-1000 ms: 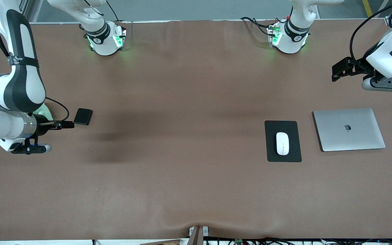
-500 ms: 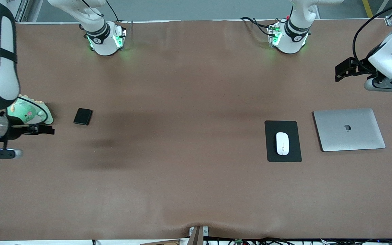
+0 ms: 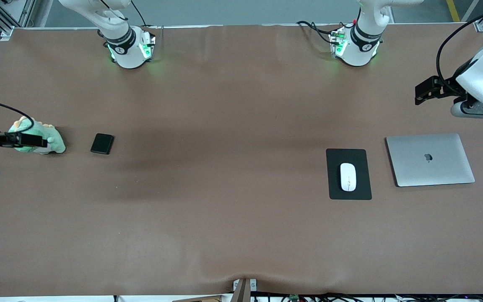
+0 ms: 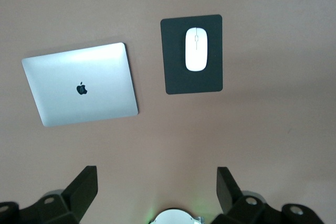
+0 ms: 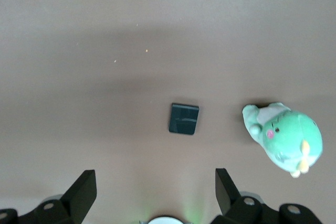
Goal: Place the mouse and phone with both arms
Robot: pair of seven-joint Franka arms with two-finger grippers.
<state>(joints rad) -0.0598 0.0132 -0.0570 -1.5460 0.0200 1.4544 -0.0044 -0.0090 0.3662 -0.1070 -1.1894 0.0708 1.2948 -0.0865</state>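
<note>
The white mouse (image 3: 348,177) (image 4: 196,49) lies on a black mat (image 3: 334,189) (image 4: 176,80) toward the left arm's end of the table. The black phone (image 3: 102,143) (image 5: 184,119) lies flat on the bare table toward the right arm's end. My left gripper (image 3: 422,90) (image 4: 156,177) hangs open and empty, high over bare table at the left arm's end. My right gripper (image 3: 40,141) (image 5: 155,178) is open and empty too, high over bare table to one side of the green plush toy beside the phone.
A closed silver laptop (image 3: 430,159) (image 4: 81,83) lies beside the mat, closer to the left arm's end. A green plush toy (image 3: 53,146) (image 5: 286,137) sits beside the phone at the right arm's end. Brown cloth covers the table (image 3: 224,188).
My right arm has drawn back from the phone toward its end of the table, uncovering the plush toy. My left gripper has drifted slightly toward its table end. Phone and mouse have not moved.
</note>
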